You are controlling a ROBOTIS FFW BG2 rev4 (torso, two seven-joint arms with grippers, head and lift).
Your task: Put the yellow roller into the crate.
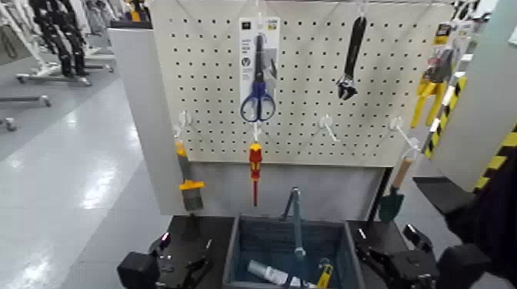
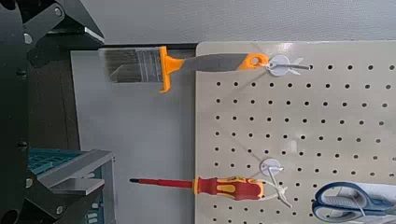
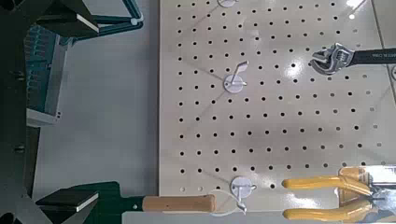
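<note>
Roller already lying in crate, both arms sitting low at either side.

Pegboard (image 1: 308, 84) is filling the back wall, carrying scissors (image 1: 258, 81), a black wrench (image 1: 351, 58), a yellow-collared brush (image 1: 187, 181), a red-and-yellow screwdriver (image 1: 255, 165) and a trowel (image 1: 394, 192). The crate (image 1: 291, 244) is sitting low centre below it. Left gripper (image 1: 178, 257) is resting just beside the crate's left wall, right gripper (image 1: 396, 257) just beside its right wall; wrist views are showing each one's fingers (image 2: 65, 21) (image 3: 79, 19) spread apart, pinching nothing. The yellow roller (image 1: 288, 274) is lying inside the crate on its floor, white sleeve pointing left, handle to the right.
</note>
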